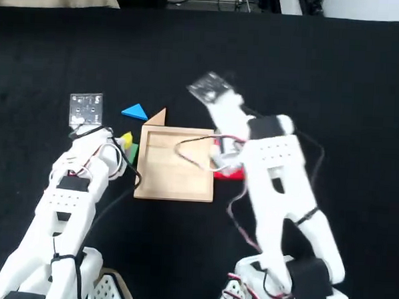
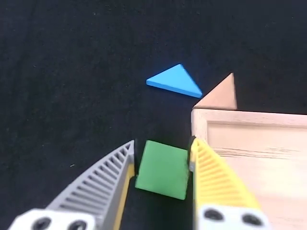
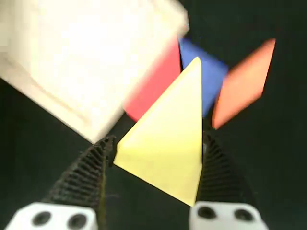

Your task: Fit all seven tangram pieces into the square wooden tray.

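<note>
Left wrist view: left end effector (image 2: 162, 143) straddles green square (image 2: 162, 168) just beside wooden tray (image 2: 249, 117) corner on black counter (image 2: 72, 57). Blue triangle (image 2: 175, 80) and tan triangle (image 2: 220, 93) lie near that corner. Right end effector (image 3: 158, 139) grips yellow triangle (image 3: 168, 143); red piece (image 3: 153, 81), dark-blue piece (image 3: 211, 76) and orange piece (image 3: 244, 81) lie by the tray.

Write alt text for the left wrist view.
The left gripper brackets a green square beside a corner of the wooden tray. Beyond them, a blue triangle and a tan triangle lie on the black table.
</note>
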Available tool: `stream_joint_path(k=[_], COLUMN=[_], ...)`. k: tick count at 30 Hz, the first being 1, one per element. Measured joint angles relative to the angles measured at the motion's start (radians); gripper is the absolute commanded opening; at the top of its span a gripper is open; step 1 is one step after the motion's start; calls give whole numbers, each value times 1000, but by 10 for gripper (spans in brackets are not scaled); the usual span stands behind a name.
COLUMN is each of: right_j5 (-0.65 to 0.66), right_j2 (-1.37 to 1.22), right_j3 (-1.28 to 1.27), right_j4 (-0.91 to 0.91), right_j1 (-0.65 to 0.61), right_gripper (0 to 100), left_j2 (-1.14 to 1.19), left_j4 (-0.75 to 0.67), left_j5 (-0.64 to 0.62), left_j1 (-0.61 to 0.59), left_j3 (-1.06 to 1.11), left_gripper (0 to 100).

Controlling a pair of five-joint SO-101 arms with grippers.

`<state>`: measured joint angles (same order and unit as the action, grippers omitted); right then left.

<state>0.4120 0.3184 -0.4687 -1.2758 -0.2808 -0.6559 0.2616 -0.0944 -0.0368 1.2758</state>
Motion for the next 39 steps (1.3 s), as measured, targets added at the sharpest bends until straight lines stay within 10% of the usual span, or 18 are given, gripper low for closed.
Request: stream_joint_path(k=[21, 39], right_j5=[-560, -219], right_j2=[-420, -486], right_j3=[103, 279], right_j4=[256, 57], right_j1=[-235, -199], right_gripper=[103, 11], left_j2=[0, 0], left_j4=[0, 0], left_j5=[0, 0], left_j1=[-144, -129], left_j3=[25, 25], left_gripper=[191, 191])
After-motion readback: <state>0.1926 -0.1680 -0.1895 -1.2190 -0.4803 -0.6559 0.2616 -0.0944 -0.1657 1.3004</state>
